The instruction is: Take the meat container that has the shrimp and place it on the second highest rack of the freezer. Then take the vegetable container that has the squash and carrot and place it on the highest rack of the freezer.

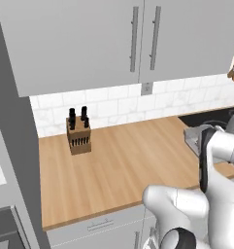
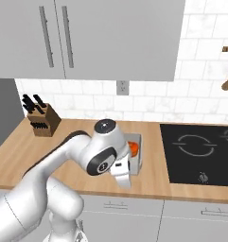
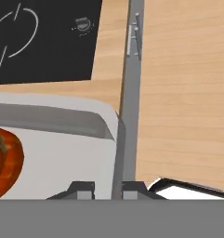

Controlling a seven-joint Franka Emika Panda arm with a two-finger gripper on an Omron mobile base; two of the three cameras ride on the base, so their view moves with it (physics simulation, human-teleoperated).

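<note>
Grey vegetable container (image 3: 62, 153) holding the orange squash (image 3: 5, 160) is held above the wooden counter (image 2: 21, 156) beside the cooktop (image 2: 200, 151), its rim pinched by the gripper (image 3: 106, 188), so lifting toward the freezer's highest rack likely follows.

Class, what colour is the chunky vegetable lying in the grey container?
Orange-red, the squash; the hand view shows it best.

Wooden counter (image 1: 123, 165), white tiled wall (image 2: 200, 90)

No legible text or labels anywhere.
</note>
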